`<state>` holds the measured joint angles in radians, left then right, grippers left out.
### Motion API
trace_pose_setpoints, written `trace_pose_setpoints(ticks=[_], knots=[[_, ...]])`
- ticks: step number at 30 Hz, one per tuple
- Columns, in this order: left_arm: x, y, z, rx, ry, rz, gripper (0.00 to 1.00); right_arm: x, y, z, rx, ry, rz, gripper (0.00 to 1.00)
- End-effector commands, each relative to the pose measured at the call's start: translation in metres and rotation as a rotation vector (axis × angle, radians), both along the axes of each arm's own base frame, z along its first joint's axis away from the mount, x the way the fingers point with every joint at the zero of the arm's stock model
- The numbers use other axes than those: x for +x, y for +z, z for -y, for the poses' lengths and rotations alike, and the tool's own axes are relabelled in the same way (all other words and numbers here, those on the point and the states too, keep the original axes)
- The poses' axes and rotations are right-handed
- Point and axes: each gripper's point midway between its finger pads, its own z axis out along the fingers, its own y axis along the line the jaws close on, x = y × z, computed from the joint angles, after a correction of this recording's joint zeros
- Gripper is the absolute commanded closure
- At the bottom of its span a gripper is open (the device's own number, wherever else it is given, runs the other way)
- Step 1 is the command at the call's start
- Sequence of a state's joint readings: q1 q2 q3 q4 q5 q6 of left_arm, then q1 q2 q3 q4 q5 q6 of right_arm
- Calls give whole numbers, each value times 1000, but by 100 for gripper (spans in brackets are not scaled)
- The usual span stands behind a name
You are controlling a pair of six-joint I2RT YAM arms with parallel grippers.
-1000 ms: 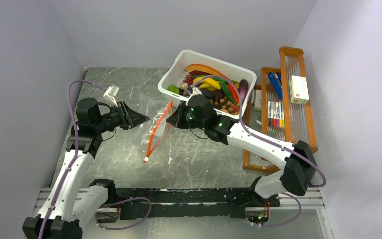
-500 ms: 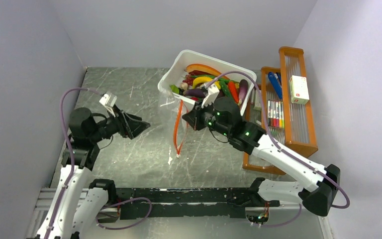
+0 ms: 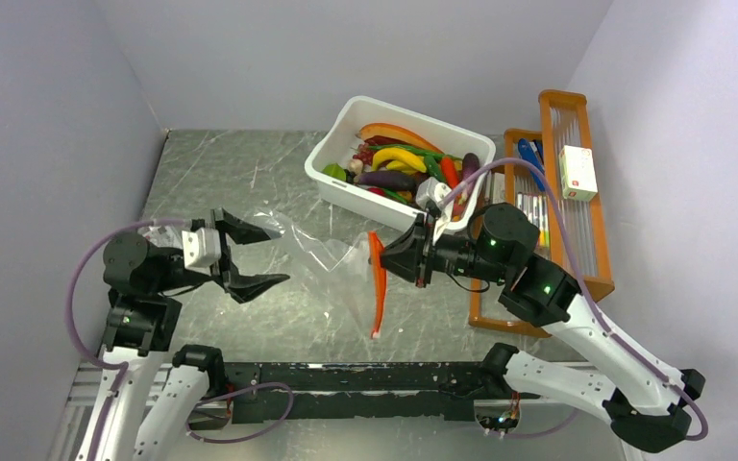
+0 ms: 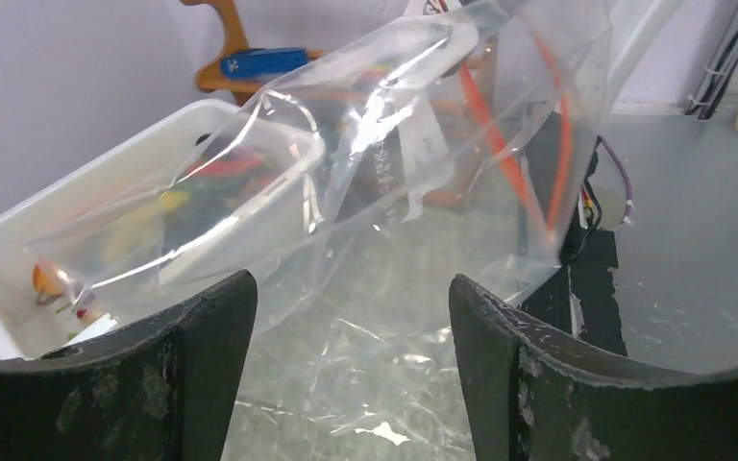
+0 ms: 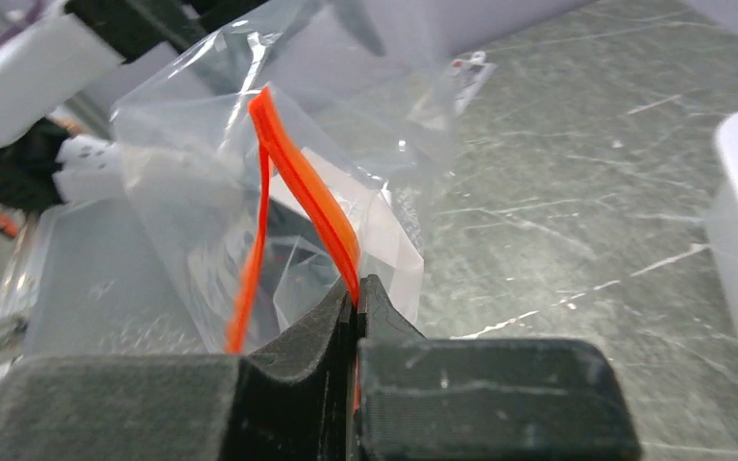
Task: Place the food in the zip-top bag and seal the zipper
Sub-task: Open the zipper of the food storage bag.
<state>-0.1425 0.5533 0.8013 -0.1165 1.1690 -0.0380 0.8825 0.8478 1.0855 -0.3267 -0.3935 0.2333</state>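
Observation:
The clear zip-top bag (image 3: 322, 257) hangs from my right gripper (image 3: 391, 259), which is shut on its orange-red zipper (image 3: 377, 280). In the right wrist view the zipper (image 5: 309, 190) runs up out of the closed gripper (image 5: 357, 290), with the bag (image 5: 183, 216) behind it. My left gripper (image 3: 276, 255) stands open just left of the bag, holding nothing. From its wrist, the bag (image 4: 346, 182) and zipper (image 4: 495, 134) fill the space ahead of the gripper (image 4: 351, 307). The food (image 3: 399, 161) lies heaped in the white tub (image 3: 338, 123).
An orange wooden rack (image 3: 591, 240) stands to the right of the tub, holding marker pens (image 3: 533, 219), a blue tool (image 3: 530, 163) and a small white box (image 3: 577, 173). Grey walls close in the left, back and right sides.
My left gripper has opened and drawn back toward the near left. My right arm has carried the bag by its zipper to the right and nearer, away from the tub.

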Motion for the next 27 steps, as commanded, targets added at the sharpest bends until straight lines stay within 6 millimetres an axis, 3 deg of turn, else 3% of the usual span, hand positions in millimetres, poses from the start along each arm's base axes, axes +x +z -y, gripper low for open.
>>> trace_pose_setpoints(ticks=[1,6,11,16,20,22,24,27], knots=[[-12,-4,4,-26,-82,172,25,-30,-11,3,-29,159,16,100],[6,14,-8,-42,104,262,22,-16,-9,16,-83,51,38,100],[29,22,-18,-61,249,120,24,28,-15,27,-68,-238,-50,100],[59,27,-25,-276,386,-228,23,62,-27,9,16,-398,-239,100],[64,19,-7,-373,275,-514,23,78,-34,-21,19,-403,-348,100],[53,26,2,-428,186,-526,23,85,-33,-36,19,-392,-374,100],[54,27,1,-454,233,-495,21,97,-32,-47,19,-416,-384,100],[73,-1,-5,-359,397,-507,20,118,-36,-55,10,-491,-397,100]])
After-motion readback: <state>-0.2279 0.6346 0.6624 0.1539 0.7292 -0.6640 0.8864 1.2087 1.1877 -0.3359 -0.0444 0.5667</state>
